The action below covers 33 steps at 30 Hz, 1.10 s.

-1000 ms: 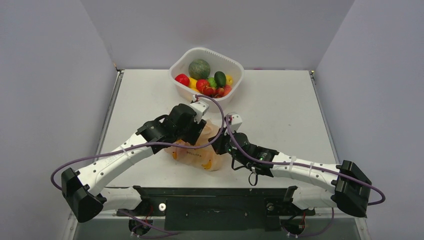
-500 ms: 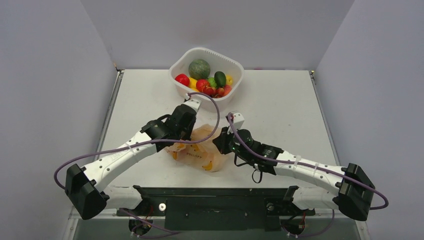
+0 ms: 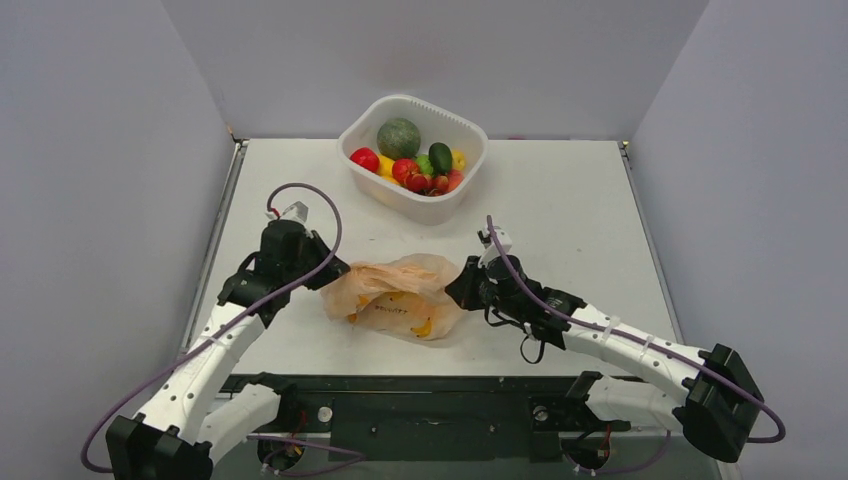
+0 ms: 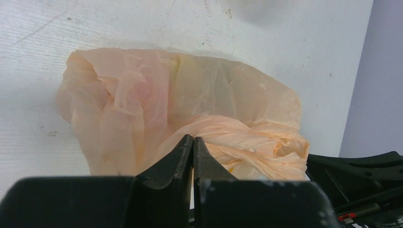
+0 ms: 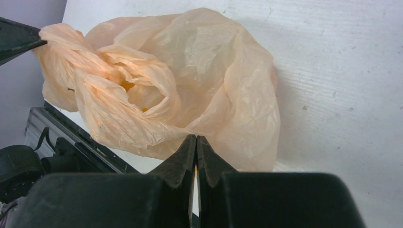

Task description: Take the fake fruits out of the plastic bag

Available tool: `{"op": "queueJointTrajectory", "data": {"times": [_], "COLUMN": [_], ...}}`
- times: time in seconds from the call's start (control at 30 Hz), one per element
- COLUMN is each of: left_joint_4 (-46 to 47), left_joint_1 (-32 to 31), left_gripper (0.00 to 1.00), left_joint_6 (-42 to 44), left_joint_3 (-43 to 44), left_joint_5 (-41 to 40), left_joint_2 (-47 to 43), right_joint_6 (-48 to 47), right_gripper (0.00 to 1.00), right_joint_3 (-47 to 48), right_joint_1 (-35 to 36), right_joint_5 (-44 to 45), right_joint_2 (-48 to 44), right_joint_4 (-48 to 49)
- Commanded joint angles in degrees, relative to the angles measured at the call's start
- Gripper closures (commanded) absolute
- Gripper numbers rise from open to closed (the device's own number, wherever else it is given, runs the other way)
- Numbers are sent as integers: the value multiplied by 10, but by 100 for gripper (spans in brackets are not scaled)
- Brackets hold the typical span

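Observation:
The peach-orange plastic bag (image 3: 395, 290) lies crumpled on the table between both arms. My left gripper (image 3: 335, 275) is shut on the bag's left edge; in the left wrist view its jaws (image 4: 193, 138) pinch the film of the bag (image 4: 190, 95). At the right edge my right gripper (image 3: 463, 290) is shut on the bag too, its tips (image 5: 196, 137) closed on a fold of the bag (image 5: 199, 61). Yellow patches (image 3: 424, 327) show through the film, and whether they are fake fruits or print I cannot tell. Other fake fruits (image 3: 415, 172), red, yellow and green, lie in a tub.
A white rounded-square tub (image 3: 415, 207) stands at the back middle of the table, holding a dark-green melon (image 3: 399, 137) among the small fruits. The black frame bar (image 3: 430, 385) runs along the near edge, close in front of the bag.
My left gripper shut and drew back to the left from over the bag, taking its edge along. The right gripper shifted slightly right. The bag now lies stretched wider between them.

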Motion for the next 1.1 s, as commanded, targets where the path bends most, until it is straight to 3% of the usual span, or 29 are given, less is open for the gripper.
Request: {"op": "queueJointTrajectory", "data": {"times": [0.0,0.2,0.4,0.6,0.67,0.87,1.07], "left_joint_4": [62,92,135,173,178,202,206], "left_joint_1": [36,66,68,68,68,68,68], "left_gripper": [100,100,100,100,100,100,100], "left_joint_6": [-33,-2,18,-11,-15,-27,-31], "left_joint_3": [-28,-48,-69,-90,-96,-107,-117], "left_joint_5": [70,90,160,233,242,262,270], "left_joint_2": [-21,-55,-69,-67,-72,-75,-80], "right_joint_6": [14,-23,-55,-122,-139,-204,-284], "right_gripper": [100,100,100,100,92,52,31], "right_joint_3": [-18,-17,-28,56,88,219,350], "right_joint_1": [-32,-66,-67,-61,-53,35,139], "right_joint_5": [-21,-28,-19,-8,2,61,198], "right_joint_2": [-15,-17,-36,-46,-52,-10,110], "right_joint_4": [-15,-21,-22,-130,-154,-193,-248]}}
